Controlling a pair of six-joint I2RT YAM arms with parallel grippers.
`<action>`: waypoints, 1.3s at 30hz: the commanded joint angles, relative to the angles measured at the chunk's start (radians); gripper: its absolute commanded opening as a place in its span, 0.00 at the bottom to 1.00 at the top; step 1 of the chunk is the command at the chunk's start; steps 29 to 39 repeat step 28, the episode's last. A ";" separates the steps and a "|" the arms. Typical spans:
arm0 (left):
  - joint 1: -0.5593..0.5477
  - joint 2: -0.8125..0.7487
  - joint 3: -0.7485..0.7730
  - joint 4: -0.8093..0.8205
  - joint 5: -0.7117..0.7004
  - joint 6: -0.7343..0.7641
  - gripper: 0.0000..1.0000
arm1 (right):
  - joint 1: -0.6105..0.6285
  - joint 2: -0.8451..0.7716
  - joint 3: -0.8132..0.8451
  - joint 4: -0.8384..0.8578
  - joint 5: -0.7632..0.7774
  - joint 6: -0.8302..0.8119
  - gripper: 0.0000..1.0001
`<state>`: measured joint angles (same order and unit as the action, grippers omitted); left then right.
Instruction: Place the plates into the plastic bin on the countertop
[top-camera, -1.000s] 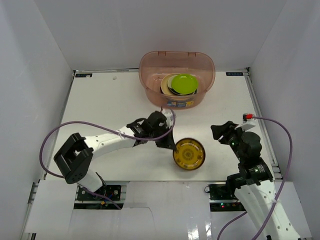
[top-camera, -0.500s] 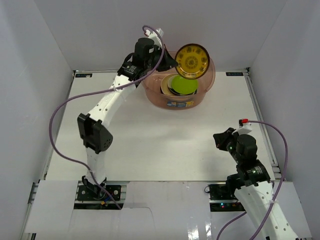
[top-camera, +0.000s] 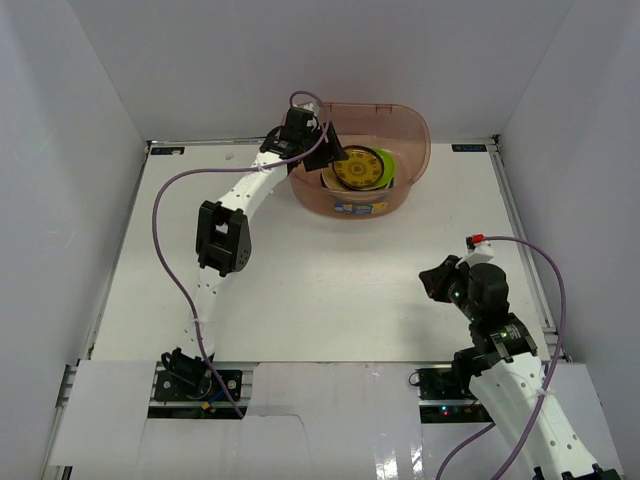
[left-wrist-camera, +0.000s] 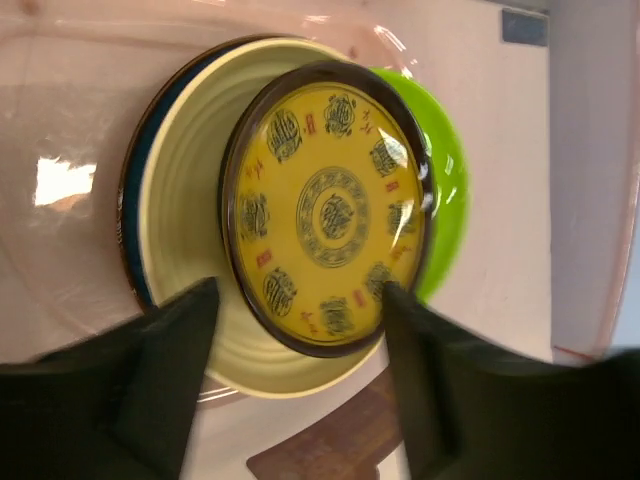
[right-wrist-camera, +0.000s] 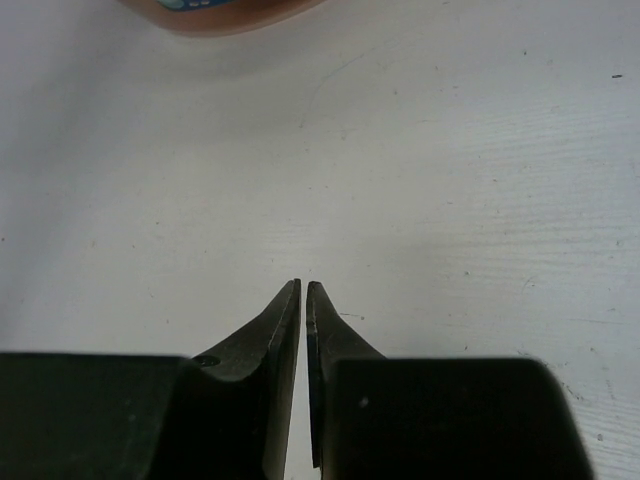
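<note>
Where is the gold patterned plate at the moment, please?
In the top view the gold patterned plate lies inside the plastic bin at far centre, on the cream plate and overlapping the lime green plate.

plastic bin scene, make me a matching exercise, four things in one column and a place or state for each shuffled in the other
Column one
1. gold patterned plate
2. lime green plate
3. right jaws
4. left jaws

Column two
A. shut, above bare countertop
B. topmost plate in the plastic bin
C. spread open, over the bin
D. partly covered by another plate, showing at that plate's right edge

Pairs: 1-B, 2-D, 3-A, 4-C
</note>
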<state>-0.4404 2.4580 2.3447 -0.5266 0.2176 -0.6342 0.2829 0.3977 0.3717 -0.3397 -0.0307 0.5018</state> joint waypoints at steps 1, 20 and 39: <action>-0.008 -0.128 0.041 0.076 0.058 -0.007 0.81 | 0.002 0.029 0.026 0.060 -0.028 -0.020 0.12; -0.011 -1.318 -0.996 0.103 -0.009 0.292 0.98 | 0.002 0.213 0.444 0.088 0.070 -0.135 0.90; -0.011 -1.783 -1.438 0.030 -0.070 0.243 0.98 | 0.002 0.162 0.570 0.039 0.311 -0.255 0.90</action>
